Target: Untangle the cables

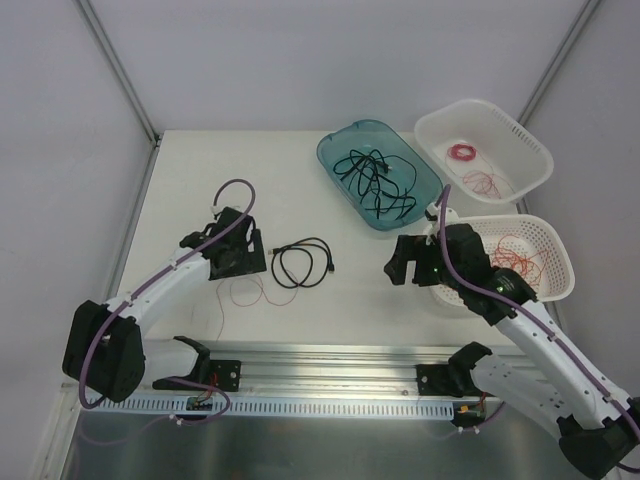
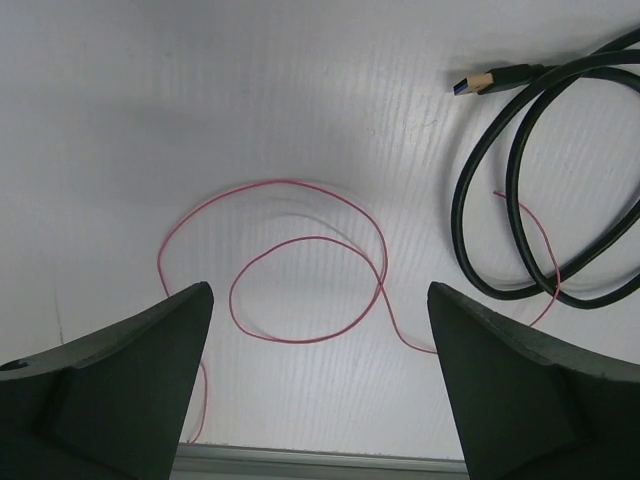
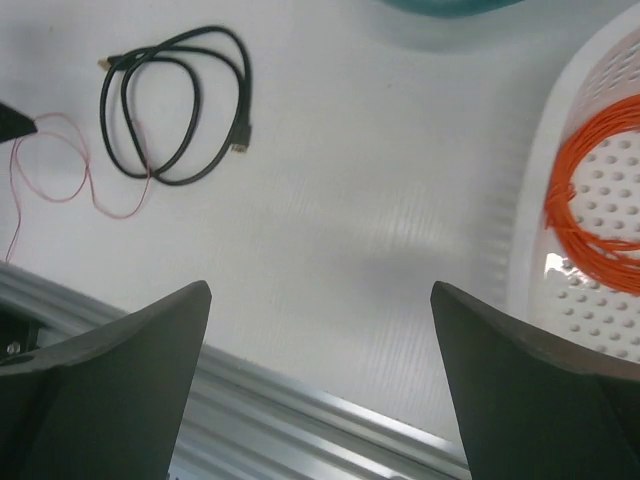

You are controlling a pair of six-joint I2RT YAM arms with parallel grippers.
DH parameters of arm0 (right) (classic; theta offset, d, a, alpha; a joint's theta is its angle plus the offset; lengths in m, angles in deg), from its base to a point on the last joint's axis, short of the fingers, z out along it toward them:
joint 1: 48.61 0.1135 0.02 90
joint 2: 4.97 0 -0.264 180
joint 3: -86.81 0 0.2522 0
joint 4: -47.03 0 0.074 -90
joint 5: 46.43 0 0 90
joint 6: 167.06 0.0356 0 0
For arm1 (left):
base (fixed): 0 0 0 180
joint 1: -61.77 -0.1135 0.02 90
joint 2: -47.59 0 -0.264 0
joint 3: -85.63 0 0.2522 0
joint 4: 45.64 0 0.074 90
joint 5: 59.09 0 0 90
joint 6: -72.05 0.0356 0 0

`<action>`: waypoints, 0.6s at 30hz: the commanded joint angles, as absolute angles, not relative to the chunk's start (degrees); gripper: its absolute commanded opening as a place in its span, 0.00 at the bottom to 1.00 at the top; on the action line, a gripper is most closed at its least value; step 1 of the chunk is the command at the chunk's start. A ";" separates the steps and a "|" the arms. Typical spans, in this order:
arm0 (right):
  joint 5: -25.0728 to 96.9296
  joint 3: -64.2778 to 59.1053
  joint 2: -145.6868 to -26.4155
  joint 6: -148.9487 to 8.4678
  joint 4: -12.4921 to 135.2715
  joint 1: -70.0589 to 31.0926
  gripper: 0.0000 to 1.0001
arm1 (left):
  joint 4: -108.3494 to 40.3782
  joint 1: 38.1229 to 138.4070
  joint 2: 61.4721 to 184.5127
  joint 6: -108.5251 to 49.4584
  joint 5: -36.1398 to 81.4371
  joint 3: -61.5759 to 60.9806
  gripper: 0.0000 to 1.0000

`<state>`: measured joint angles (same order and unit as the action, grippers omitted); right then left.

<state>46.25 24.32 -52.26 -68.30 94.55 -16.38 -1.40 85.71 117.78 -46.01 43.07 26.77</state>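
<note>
Work looks partly done: you have one black cord (image 1: 303, 265) looped on the worktop (image 1: 200, 180), with a red wire (image 1: 245, 292) left of it, its end crossing the loop. Beyond the cord, more black cables (image 1: 375, 180) sit tangled in the teal tray (image 1: 330, 150). Your left claw (image 2: 318, 300) and right claw (image 3: 320, 295) hang open, empty.

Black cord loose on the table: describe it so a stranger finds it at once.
On the white table, just right of the left hand, lies a black cord in a double loop. Unlike the black cords in the teal tray, it lies on bare tabletop, crossing a thin red wire.
</note>
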 commanded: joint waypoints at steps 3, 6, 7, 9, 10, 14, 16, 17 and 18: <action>48.31 28.83 -47.25 -63.52 94.55 -10.30 0.97 | -0.77 85.58 119.48 -57.23 40.75 27.75 0.87; 48.40 31.03 -45.84 -62.47 93.15 -8.80 0.97 | -0.77 85.58 121.41 -60.93 40.58 27.05 0.84; 48.40 31.38 -45.75 -62.38 92.96 -8.53 0.97 | -0.86 85.58 122.28 -62.41 40.58 26.79 0.82; 48.40 31.91 -45.66 -62.46 92.61 -7.83 0.97 | -0.77 85.76 123.08 -63.74 40.84 26.17 0.80; 48.66 32.18 -45.66 -62.47 92.70 -7.65 0.97 | -0.77 85.76 123.87 -64.53 40.93 26.08 0.78; 49.02 33.23 -45.05 -62.82 91.91 -7.30 0.97 | -0.86 86.64 125.54 -68.13 42.24 25.73 0.74; 48.84 33.76 -44.61 -62.90 91.21 -7.30 0.97 | -0.77 86.64 127.47 -68.92 42.86 25.38 0.73; 48.67 34.28 -44.44 -62.99 90.94 -7.30 0.97 | -0.86 86.64 128.17 -69.02 42.78 25.20 0.72; 48.67 34.55 -44.52 -62.91 90.68 -7.21 0.97 | -0.77 86.64 128.79 -69.19 42.78 24.77 0.72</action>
